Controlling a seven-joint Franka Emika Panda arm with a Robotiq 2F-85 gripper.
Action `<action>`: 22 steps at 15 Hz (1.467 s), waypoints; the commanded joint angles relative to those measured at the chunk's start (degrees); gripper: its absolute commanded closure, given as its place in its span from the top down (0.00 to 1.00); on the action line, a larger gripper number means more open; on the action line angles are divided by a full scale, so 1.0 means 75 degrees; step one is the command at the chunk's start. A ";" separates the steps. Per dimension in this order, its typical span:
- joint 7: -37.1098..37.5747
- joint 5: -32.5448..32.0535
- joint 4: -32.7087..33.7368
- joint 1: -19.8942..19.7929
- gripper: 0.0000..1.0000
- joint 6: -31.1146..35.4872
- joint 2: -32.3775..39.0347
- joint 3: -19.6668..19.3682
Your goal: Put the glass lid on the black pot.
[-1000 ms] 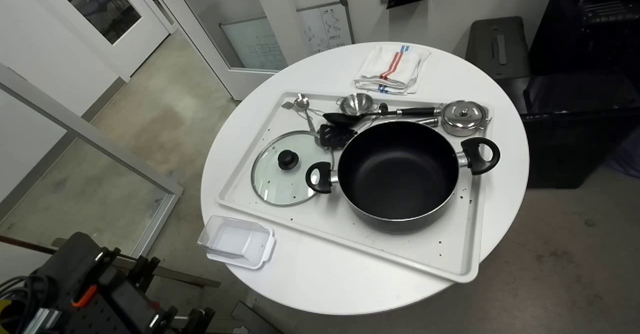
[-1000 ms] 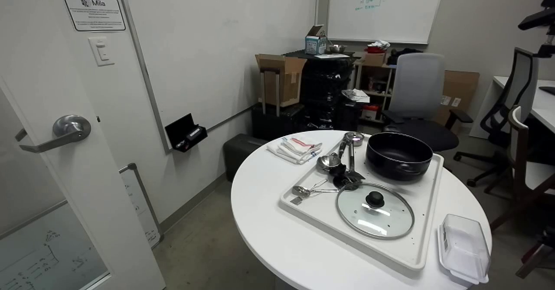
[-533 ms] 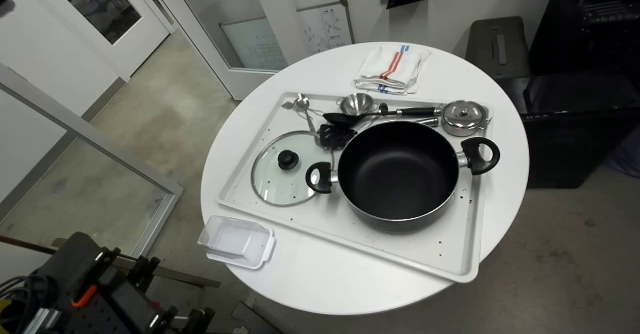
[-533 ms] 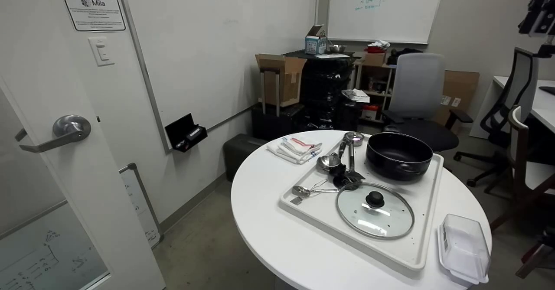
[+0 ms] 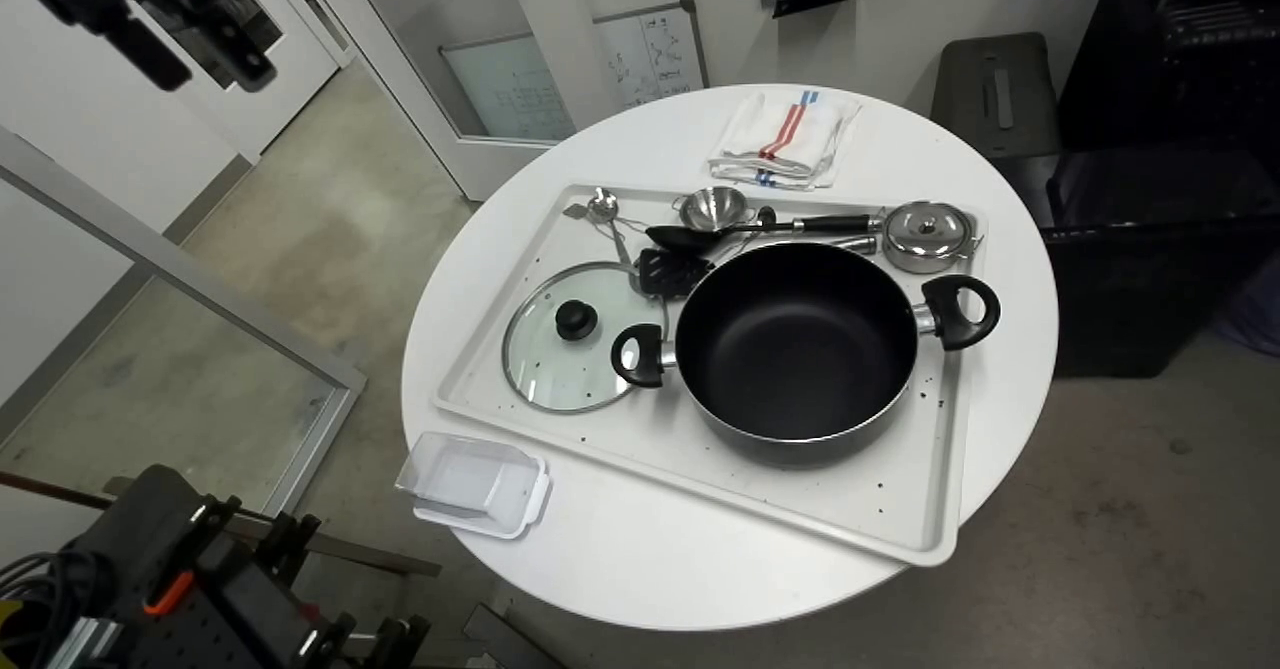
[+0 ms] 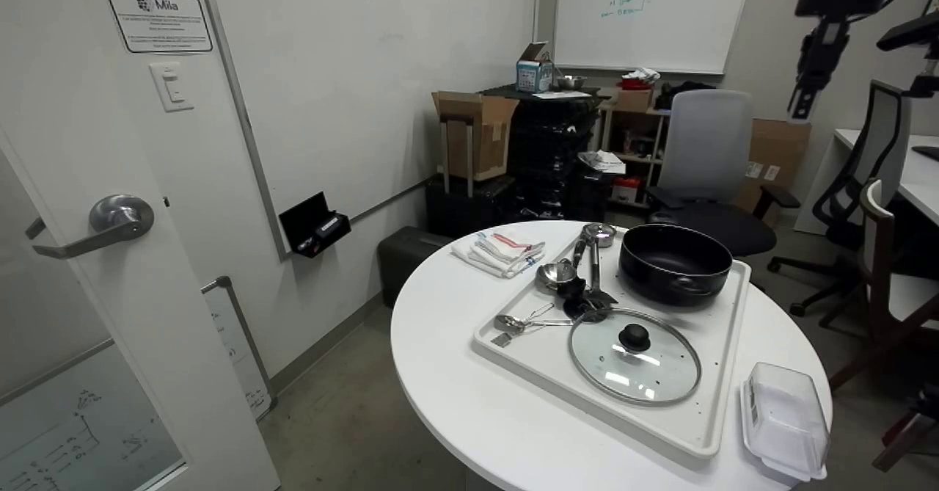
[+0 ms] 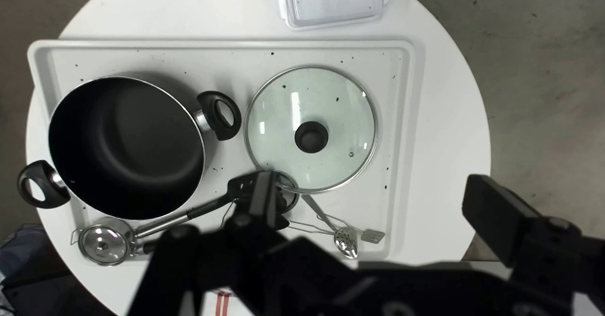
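While clear of the glass lid (image 7: 312,132), gripper (image 7: 373,200) jaws wide apart.

Looks like office: whiteboard (image 6: 656,39), grey chair (image 6: 706,146), desk (image 6: 926,183).

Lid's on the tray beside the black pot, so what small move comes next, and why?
Probably ease the open end effector down toward the black knob of the glass lid: it hangs apart, grasping nothing, while the lid lies knob-up on the tray, beside the uncovered black pot.
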 commanded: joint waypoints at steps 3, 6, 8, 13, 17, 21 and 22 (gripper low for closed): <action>-0.0077 0.0226 0.1485 -0.0085 1.00 0.0336 0.2286 0.0195; -0.0103 0.0267 0.2185 -0.0150 1.00 0.0390 0.3305 0.0317; -0.0079 0.0287 0.2607 -0.0207 1.00 0.0428 0.3896 0.0397; 0.0079 0.0133 0.3361 -0.0282 1.00 0.0690 0.5145 0.0541; 0.0125 0.0002 0.3915 -0.0272 1.00 0.0802 0.5985 0.0580; 0.0100 -0.0136 0.4554 -0.0267 1.00 0.0910 0.6861 0.0560; 0.0103 -0.0173 0.4729 -0.0261 1.00 0.0888 0.7084 0.0553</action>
